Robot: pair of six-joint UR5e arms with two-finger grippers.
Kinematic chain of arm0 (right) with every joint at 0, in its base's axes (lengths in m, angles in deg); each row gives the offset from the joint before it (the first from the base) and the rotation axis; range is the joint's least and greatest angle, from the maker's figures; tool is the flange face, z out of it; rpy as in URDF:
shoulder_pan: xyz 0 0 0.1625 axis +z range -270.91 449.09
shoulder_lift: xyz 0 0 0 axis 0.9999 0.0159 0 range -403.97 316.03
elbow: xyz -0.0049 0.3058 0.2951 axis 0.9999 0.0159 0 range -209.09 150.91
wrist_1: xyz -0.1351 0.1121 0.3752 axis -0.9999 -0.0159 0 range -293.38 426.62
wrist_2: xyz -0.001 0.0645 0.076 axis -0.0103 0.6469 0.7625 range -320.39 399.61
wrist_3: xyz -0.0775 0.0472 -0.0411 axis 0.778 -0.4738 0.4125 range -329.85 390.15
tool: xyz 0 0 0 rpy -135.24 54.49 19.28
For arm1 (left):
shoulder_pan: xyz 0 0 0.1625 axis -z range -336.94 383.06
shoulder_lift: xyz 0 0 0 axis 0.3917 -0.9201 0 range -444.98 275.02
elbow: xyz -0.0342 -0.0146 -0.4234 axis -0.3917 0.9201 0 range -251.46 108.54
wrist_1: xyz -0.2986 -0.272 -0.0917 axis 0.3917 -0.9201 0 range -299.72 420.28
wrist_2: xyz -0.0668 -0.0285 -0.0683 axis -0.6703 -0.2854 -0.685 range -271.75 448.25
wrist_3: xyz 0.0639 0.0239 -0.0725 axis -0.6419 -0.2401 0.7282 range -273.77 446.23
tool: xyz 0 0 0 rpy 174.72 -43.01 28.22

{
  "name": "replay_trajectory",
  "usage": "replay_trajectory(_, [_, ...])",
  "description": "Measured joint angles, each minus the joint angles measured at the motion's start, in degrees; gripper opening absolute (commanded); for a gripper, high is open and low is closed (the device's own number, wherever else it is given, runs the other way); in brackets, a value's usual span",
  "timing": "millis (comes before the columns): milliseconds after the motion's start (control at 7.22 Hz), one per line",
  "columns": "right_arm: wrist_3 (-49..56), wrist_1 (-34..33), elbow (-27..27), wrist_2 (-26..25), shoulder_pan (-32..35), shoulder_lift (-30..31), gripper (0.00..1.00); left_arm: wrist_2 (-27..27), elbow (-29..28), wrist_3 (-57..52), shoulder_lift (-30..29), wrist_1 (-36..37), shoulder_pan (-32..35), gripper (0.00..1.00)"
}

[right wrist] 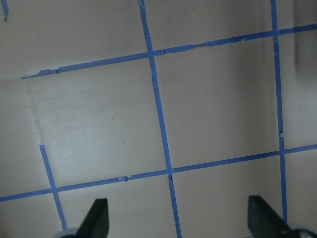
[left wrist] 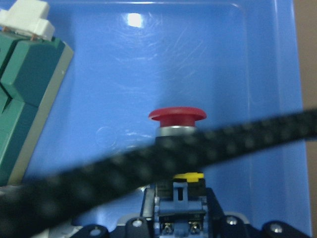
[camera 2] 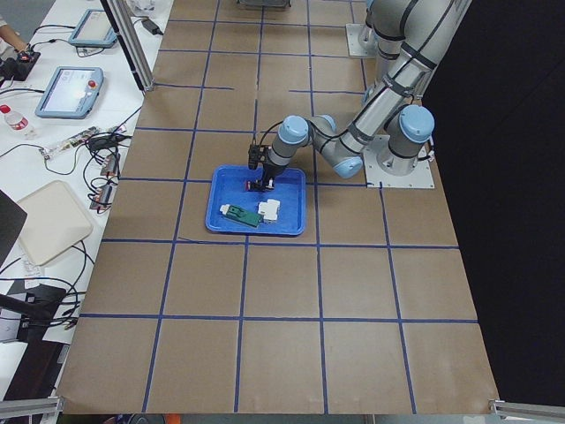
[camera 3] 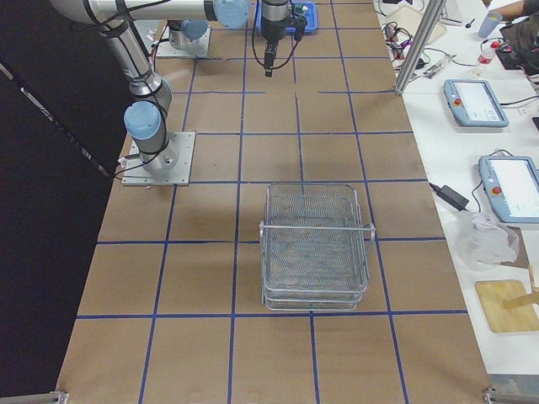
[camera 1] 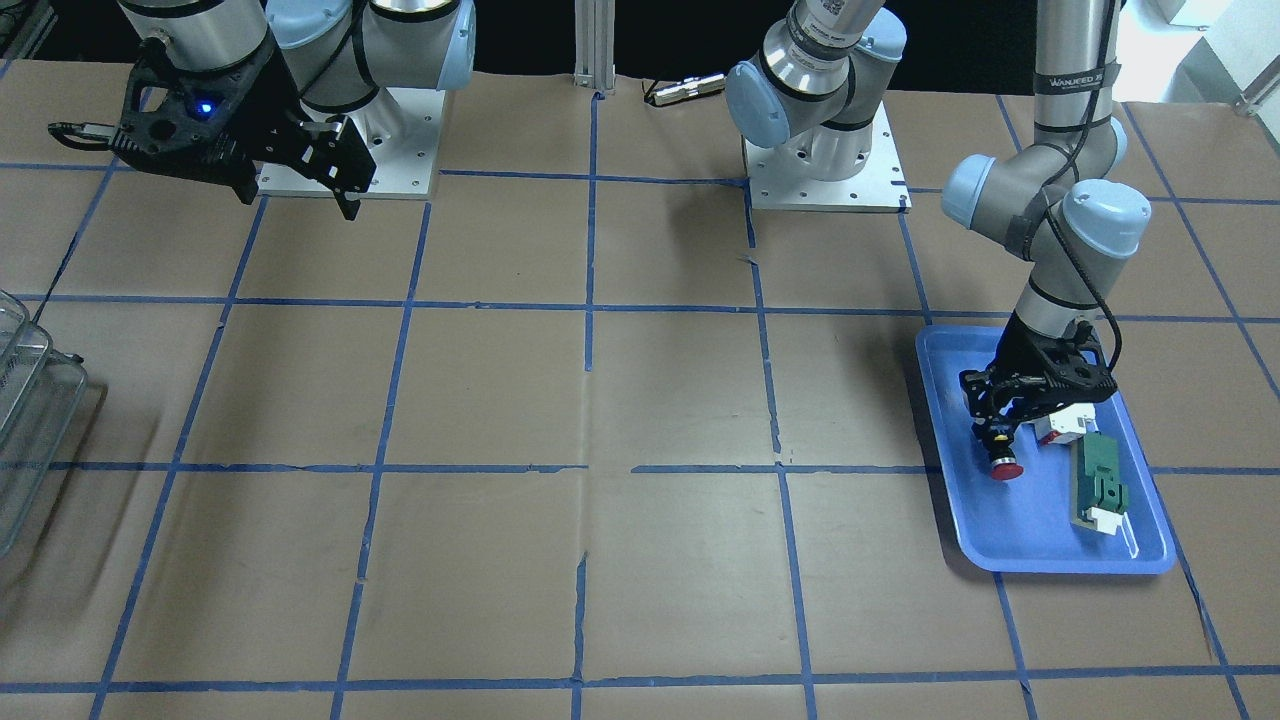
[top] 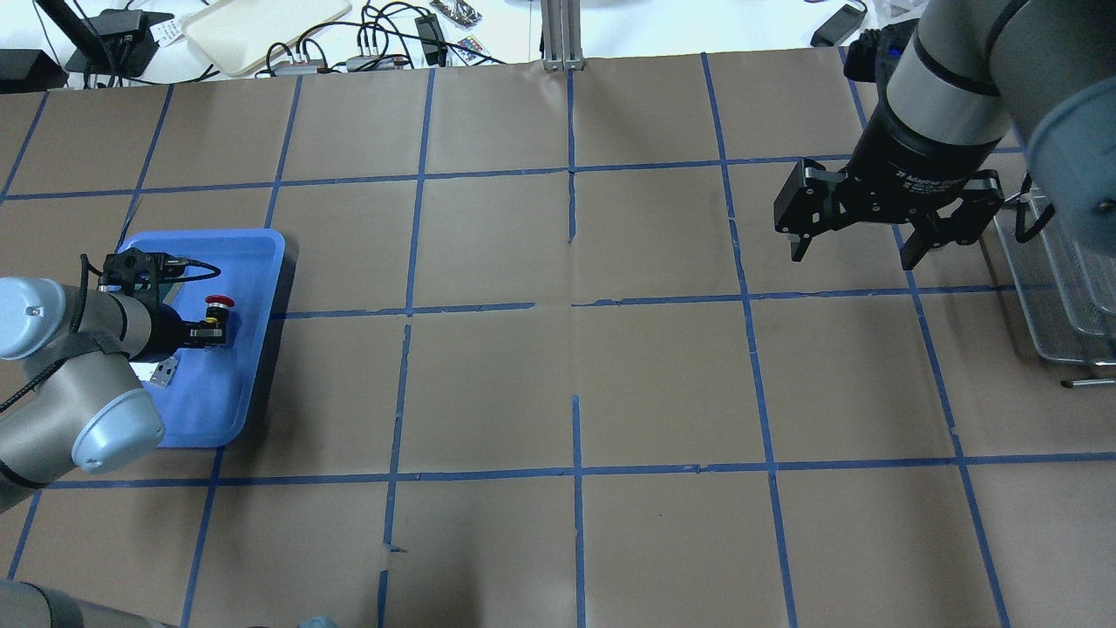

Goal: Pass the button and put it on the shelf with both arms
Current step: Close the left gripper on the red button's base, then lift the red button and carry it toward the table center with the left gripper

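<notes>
Red glossy mushroom cap, that's your button, and the left wrist camera gives you the best look: a silvery collar under the cap, a black cylindrical body, then a yellow bit and a blue block with two small screws at the rear. A blurred black braided cable cuts across the body in that view. The left gripper is pinched on the button, fingers in against the black body, with the cap poking out past the tips. All of this sits over the blue tray, smooth scuffed plastic with a raised rounded rim, at the robot's left end of the table.

Look beside it in the tray: a green part, blocky and stepped with a white end, and a white block half tucked under the gripper. You cannot tell from these views whether the button touches the tray floor.

Over on the other side, the right gripper hangs above the brown paper table with its jaws spread wide, nothing between them. Its wrist camera shows only paper and blue tape lines.

The exterior right view alone shows the shelf whole: stacked silvery wire-mesh baskets, near the right arm's end, well apart from the tray.
</notes>
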Motion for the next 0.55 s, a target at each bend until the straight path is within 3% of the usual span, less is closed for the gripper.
replay_trajectory(277, [-0.3,-0.27,0.0,0.21,-0.02,-0.08,1.0,-1.81,-4.18,-3.91,0.4,-1.42,1.14,0.0])
replay_trajectory(554, [-2.64,-0.47,0.0,0.26,-0.67,-0.13,1.0,-2.92,-9.65,-8.61,1.53,-8.07,4.96,0.0])
